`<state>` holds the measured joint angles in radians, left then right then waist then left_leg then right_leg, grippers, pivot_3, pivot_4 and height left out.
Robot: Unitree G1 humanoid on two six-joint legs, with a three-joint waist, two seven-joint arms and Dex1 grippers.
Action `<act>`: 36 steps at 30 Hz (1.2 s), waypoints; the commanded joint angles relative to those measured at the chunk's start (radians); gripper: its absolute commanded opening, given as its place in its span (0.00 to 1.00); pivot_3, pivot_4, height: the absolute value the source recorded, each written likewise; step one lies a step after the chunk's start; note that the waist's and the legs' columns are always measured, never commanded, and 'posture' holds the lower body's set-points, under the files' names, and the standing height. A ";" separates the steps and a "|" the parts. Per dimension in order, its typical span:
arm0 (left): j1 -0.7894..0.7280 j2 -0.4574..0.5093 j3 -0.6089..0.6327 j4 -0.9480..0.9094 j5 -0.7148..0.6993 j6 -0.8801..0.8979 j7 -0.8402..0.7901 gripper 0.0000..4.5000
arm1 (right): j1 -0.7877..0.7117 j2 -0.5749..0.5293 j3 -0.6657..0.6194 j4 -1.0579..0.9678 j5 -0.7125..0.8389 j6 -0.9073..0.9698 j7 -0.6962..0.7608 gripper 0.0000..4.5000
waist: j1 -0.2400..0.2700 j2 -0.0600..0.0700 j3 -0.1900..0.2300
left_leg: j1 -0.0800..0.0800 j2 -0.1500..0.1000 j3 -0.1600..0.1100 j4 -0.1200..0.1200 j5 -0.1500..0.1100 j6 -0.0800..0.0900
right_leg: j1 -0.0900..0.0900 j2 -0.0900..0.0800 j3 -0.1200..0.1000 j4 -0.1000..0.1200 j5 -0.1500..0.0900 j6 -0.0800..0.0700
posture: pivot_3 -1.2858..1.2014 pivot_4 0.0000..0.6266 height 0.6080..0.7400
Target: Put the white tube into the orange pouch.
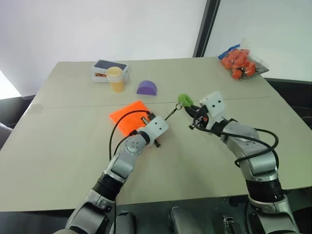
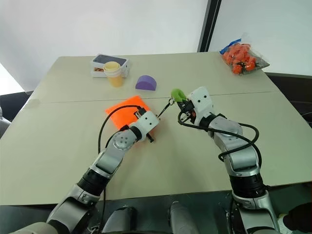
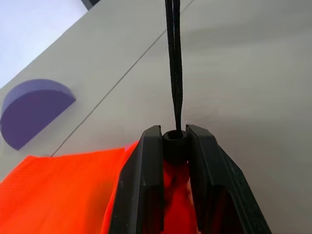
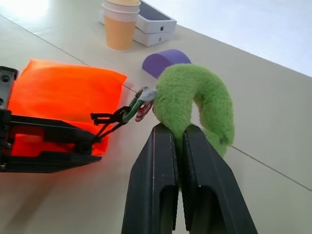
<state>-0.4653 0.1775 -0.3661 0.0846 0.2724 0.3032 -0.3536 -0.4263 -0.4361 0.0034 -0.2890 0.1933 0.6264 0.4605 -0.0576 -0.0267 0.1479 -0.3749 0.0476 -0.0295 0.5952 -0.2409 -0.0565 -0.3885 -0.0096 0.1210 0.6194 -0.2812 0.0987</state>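
Observation:
The orange pouch (image 1: 127, 117) lies flat near the middle of the table. My left gripper (image 3: 174, 139) is shut on the pouch's near right corner, its fingers pinching the small black cord stop there. A thin dark cord (image 1: 171, 113) runs taut from that corner to a clip on a green fuzzy charm (image 4: 195, 92). My right gripper (image 4: 178, 129) is shut on the charm and holds it well above the table, to the right of the pouch. The white tube is out of view.
At the back left stand a pale yellow cup (image 1: 116, 78) and a white phone box (image 1: 109, 68). A purple half-round block (image 1: 146, 87) sits behind the pouch. A clear bag of orange-red items (image 1: 241, 61) lies at the back right corner.

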 commanded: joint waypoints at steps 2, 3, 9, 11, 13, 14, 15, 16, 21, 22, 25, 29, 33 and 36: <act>0.057 0.082 0.013 -0.099 -0.024 0.000 -0.096 0.04 | -0.055 -0.030 -0.078 0.099 -0.075 -0.025 -0.113 0.00 | 0.000 0.000 0.000 | 0.000 0.000 0.000 0.000 0.000 0.000 | 0.000 0.000 0.000 0.000 0.000 -0.001 | 0.52 0.24 0.87; 0.067 0.094 0.014 -0.111 -0.028 0.004 -0.109 0.04 | -0.059 -0.035 -0.080 0.115 -0.085 -0.029 -0.124 0.00 | 0.002 0.000 0.000 | 0.000 0.000 0.000 0.000 0.000 0.000 | 0.000 0.000 0.000 0.000 0.000 -0.001 | 0.52 0.24 0.87; 0.114 0.132 0.025 -0.177 -0.060 0.048 -0.163 0.04 | -0.069 -0.040 -0.090 0.169 -0.116 -0.033 -0.176 0.00 | 0.012 0.000 0.000 | 0.000 0.000 0.000 0.000 0.000 0.000 | 0.000 0.000 0.000 0.000 0.000 -0.001 | 0.52 0.24 0.87; 0.123 0.136 0.033 -0.191 -0.069 0.068 -0.166 0.04 | -0.070 -0.040 -0.088 0.179 -0.121 -0.036 -0.180 0.00 | 0.012 0.000 0.000 | 0.000 0.000 0.000 0.000 0.000 0.000 | 0.000 0.000 0.000 0.000 -0.001 -0.001 | 0.52 0.24 0.87; 0.127 0.142 0.034 -0.198 -0.071 0.074 -0.169 0.04 | -0.070 -0.040 -0.084 0.185 -0.127 -0.037 -0.187 0.00 | 0.013 0.000 0.000 | 0.000 0.000 0.000 0.000 0.000 0.000 | 0.000 0.000 0.000 0.000 -0.001 -0.001 | 0.52 0.24 0.87; 0.128 0.144 0.034 -0.200 -0.073 0.077 -0.171 0.04 | -0.071 -0.040 -0.083 0.188 -0.129 -0.037 -0.189 0.00 | 0.013 0.000 0.000 | 0.000 0.000 0.000 0.000 0.000 0.000 | 0.000 0.000 0.000 0.000 0.000 -0.001 | 0.52 0.24 0.87; 0.128 0.146 0.035 -0.204 -0.075 0.080 -0.173 0.04 | -0.071 -0.039 -0.082 0.189 -0.129 -0.037 -0.189 0.00 | 0.013 0.000 0.000 | 0.000 0.000 0.000 0.000 0.000 0.000 | 0.000 0.000 0.000 0.000 0.000 -0.001 | 0.52 0.24 0.87; 0.128 0.147 0.035 -0.206 -0.077 0.083 -0.174 0.04 | -0.072 -0.038 -0.081 0.190 -0.129 -0.037 -0.188 0.00 | 0.013 0.000 0.000 | 0.000 0.000 0.000 0.000 0.000 0.000 | 0.000 0.000 0.000 0.000 0.000 -0.001 | 0.52 0.24 0.87; 0.128 0.151 0.043 -0.220 -0.108 0.098 -0.195 0.04 | -0.062 -0.040 -0.053 0.170 -0.118 -0.034 -0.148 0.00 | 0.012 0.001 0.000 | 0.000 0.000 0.000 0.000 0.000 0.000 | 0.000 0.000 0.000 0.000 0.000 -0.001 | 0.52 0.24 0.87; 0.128 0.148 0.050 -0.225 -0.125 0.108 -0.204 0.15 | -0.056 -0.042 -0.046 0.158 -0.108 -0.024 -0.132 0.08 | 0.012 0.001 0.000 | 0.000 0.000 0.000 0.000 0.000 0.000 | 0.000 0.000 0.000 0.000 0.000 -0.001 | 0.52 0.24 0.87; 0.131 0.145 0.071 -0.255 -0.183 0.125 -0.241 0.49 | -0.039 -0.043 -0.033 0.129 -0.080 0.012 -0.083 0.35 | 0.012 0.001 0.000 | 0.000 0.000 0.000 0.000 0.000 0.000 | 0.000 0.000 0.000 0.000 0.000 -0.001 | 0.52 0.24 0.87; 0.164 0.179 0.137 -0.344 -0.306 0.166 -0.329 0.85 | 0.037 -0.096 0.035 0.067 -0.084 -0.009 0.024 0.83 | 0.012 0.001 0.000 | 0.000 0.000 0.000 0.000 0.000 0.000 | 0.000 0.000 0.000 0.000 -0.001 -0.001 | 0.52 0.24 0.87; 0.228 0.229 0.266 -0.448 -0.477 0.276 -0.398 0.85 | 0.137 -0.132 0.026 0.017 -0.046 -0.073 0.113 0.92 | 0.011 0.001 0.000 | 0.000 0.000 0.000 0.000 0.000 0.000 | 0.000 0.000 0.000 0.000 -0.001 -0.001 | 0.52 0.24 0.87; 0.286 0.271 0.373 -0.481 -0.548 0.333 -0.390 0.85 | 0.219 -0.151 -0.001 -0.001 -0.012 -0.124 0.165 0.92 | 0.008 0.000 0.000 | 0.001 0.001 0.001 0.000 0.000 0.000 | 0.000 0.000 0.000 0.000 -0.001 -0.001 | 0.52 0.24 0.87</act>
<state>-0.1883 0.4403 -0.0622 -0.3559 -0.2255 0.6104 -0.7490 -0.2151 -0.5751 0.0413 -0.2454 0.1533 0.5406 0.6008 -0.0496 -0.0262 0.1477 -0.3739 0.0484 -0.0290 0.5950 -0.2409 -0.0563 -0.3883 -0.0097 0.1211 0.6193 -0.2827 0.0981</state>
